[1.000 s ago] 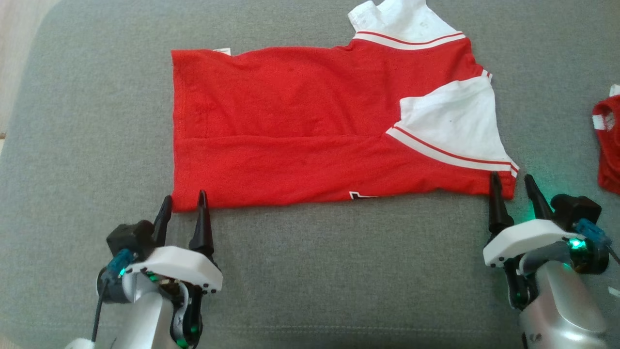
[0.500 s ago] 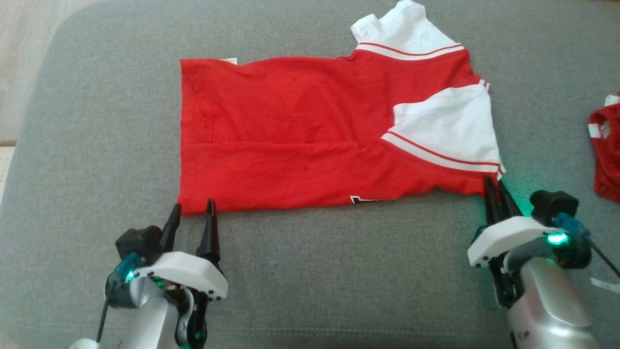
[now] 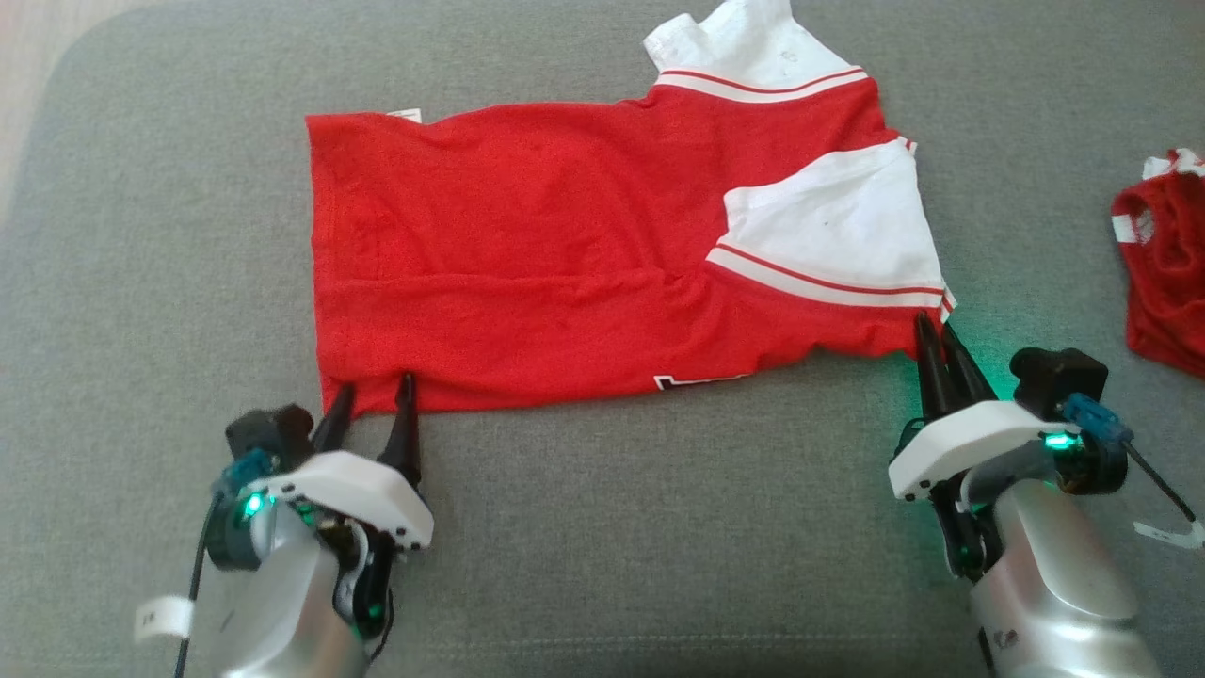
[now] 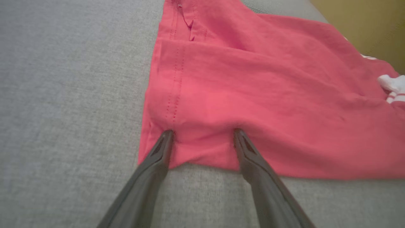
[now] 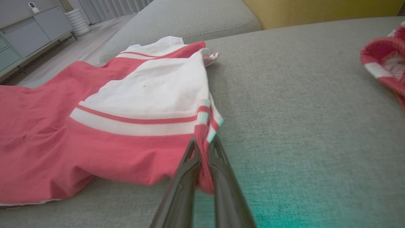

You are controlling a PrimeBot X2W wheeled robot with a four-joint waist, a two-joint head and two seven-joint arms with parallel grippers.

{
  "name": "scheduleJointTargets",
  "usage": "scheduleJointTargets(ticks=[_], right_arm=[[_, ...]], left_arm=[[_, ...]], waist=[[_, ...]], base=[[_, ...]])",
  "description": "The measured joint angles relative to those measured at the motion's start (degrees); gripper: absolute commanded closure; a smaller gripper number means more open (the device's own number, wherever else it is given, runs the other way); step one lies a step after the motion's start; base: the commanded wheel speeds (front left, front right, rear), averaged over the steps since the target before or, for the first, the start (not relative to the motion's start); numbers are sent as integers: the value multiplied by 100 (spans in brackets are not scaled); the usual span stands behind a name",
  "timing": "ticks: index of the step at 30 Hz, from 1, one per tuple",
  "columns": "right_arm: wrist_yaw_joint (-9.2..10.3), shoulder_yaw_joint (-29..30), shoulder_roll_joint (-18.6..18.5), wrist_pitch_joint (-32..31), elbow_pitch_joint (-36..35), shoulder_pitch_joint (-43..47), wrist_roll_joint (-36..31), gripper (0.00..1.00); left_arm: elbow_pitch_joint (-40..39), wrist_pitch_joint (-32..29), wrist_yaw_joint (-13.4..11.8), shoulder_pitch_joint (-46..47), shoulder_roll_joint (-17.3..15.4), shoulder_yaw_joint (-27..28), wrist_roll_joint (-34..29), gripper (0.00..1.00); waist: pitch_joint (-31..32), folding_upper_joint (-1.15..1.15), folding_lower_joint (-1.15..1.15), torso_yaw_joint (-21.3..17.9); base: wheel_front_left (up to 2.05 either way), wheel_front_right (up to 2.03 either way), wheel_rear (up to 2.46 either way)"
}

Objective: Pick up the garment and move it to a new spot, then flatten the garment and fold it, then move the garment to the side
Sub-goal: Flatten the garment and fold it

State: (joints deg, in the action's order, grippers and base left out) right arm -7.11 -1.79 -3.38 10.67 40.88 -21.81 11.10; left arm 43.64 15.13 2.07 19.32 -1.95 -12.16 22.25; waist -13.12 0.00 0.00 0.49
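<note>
Your right jaws are pinched narrow on the red garment (image 3: 527, 254). In the right wrist view the two dark fingers (image 5: 186, 177) meet with a fold of its red corner clamped between them, just below the striped band of the white sleeve (image 5: 152, 91). In the head view that grip sits at about 4 o'clock, fingers (image 3: 927, 367) pointing toward 12, and the corner is drawn into a small peak with the near edge rippled beside it.

Your left jaws stand wide at about 8 o'clock in the head view. In the left wrist view both fingers (image 4: 253, 164) cross the near edge by the stitched hem. Their tips touch the cloth, and a strip of red puckers between them, ungripped.

The garment lies spread over the middle of the grey cushion (image 3: 659, 527), running from 9 o'clock to 3 o'clock. Its hem end is toward 9. The white sleeves are toward 1 and 3 o'clock, and one sleeve (image 3: 838, 221) is folded onto the red body. A small white tag (image 3: 407, 115) shows at the far hem corner, around 11 o'clock.

Well apart from it, at 3 o'clock by the picture's edge, a second red-and-white garment (image 3: 1163, 264) lies crumpled on the same cushion. The right wrist view has it at 2 o'clock (image 5: 384, 60), and a pale cabinet (image 5: 28, 34) at 10 o'clock beyond the cushion.
</note>
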Motion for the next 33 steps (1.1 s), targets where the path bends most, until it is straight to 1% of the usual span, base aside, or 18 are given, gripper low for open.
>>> scheduleJointTargets(ticks=[3,8,9,10,11,12,15,18,22,28,33], right_arm=[[0,-9,0,-1,-58,0,2,100],[0,-7,0,-1,-123,0,60,100],[0,-4,0,-2,-127,0,63,100],[0,-4,0,-2,-127,0,63,100],[0,1,0,-2,-130,1,73,100],[0,11,0,-2,-134,1,86,100],[0,44,1,-2,-137,4,90,100],[0,98,2,1,-148,18,118,100],[0,159,5,51,-186,118,265,100],[0,204,44,40,-394,707,477,100],[0,209,64,-164,-740,1269,591,100]], left_arm=[[377,16,-60,289,7,15,-38,0],[610,53,-49,400,9,5,-9,0],[643,58,-49,415,10,-10,34,11],[643,58,-49,415,10,-10,34,57],[682,58,-46,428,10,-32,67,83],[716,58,-2,430,3,-41,104,100],[821,58,100,411,-27,-91,234,100],[799,51,115,391,-24,-149,324,100],[613,8,127,110,-18,-168,335,100],[459,-38,122,-398,-5,-127,303,100],[343,-42,101,-761,-7,-96,255,100]], waist=[[-2,0,0,-54],[34,0,0,-61],[47,0,0,-58],[47,0,0,-58],[59,0,0,-52],[71,0,0,-45],[113,0,0,-22],[184,0,0,-2],[353,0,0,10],[724,0,0,4],[999,0,0,-11]], base=[[0,0,0],[0,0,0],[0,0,0],[0,0,0],[0,0,0],[0,0,0],[0,0,0],[0,0,0],[0,0,0],[0,0,0],[0,0,0]])
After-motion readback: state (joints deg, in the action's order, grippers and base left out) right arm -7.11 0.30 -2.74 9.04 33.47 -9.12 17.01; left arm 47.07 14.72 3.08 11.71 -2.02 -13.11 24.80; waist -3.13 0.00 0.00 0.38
